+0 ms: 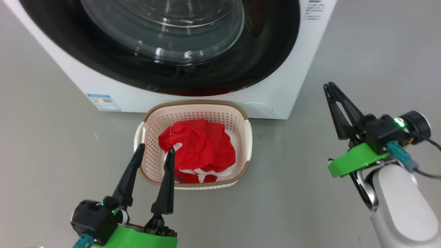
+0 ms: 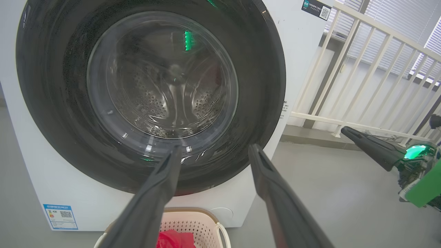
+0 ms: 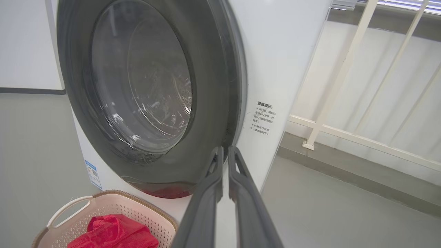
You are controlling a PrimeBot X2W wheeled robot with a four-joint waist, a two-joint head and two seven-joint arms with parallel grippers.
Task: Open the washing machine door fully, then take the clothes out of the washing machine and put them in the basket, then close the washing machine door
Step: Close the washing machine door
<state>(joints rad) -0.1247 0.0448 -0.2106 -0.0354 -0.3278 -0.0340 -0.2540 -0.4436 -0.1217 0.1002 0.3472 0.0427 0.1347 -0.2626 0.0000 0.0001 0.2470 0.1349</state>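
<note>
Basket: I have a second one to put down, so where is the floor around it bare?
Bare grey floor lies between the basket and the right gripper, and left of the basket toward the picture's edge. It is crowded behind, where the washing machine stands close, and at the near-left rim, where the left gripper hovers.

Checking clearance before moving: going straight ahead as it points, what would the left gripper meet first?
Probably the lower part of the round, glossy black-rimmed glass door of the white washing machine; depth is hard to judge.
</note>
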